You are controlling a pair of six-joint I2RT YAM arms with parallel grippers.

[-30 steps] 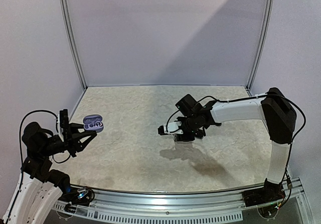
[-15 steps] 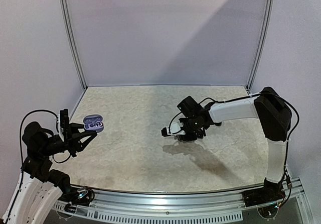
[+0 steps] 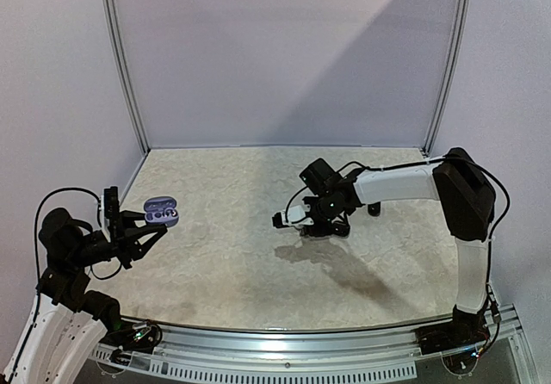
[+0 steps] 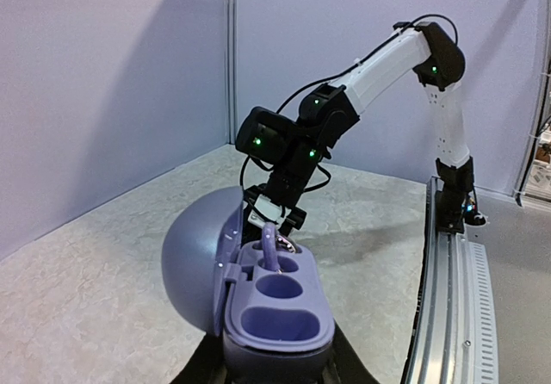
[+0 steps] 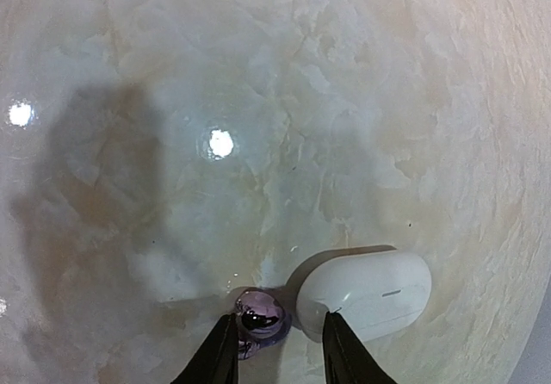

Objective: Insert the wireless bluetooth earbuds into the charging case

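R hand (image 5: 277, 337) hung low over worktop (image 5: 258, 100), fingers (image 5: 219, 358) spread w/ a gap, straddling the loose earbud (image 5: 258, 319) but not clamped on it. That shiny purple bud lay on the worktop just beside the white case (image 5: 366, 294), touching or nearly so; couldn't tell which. Well apart from the white case, twd the L arm's side, L hand (image 3: 153, 222) clenched the purple charging case (image 4: 275, 315) and held it above the worktop, lid (image 4: 194, 263) swung open. A second earbud (image 4: 270, 246) w/ a hook sat in the case's slot nearest the white case.
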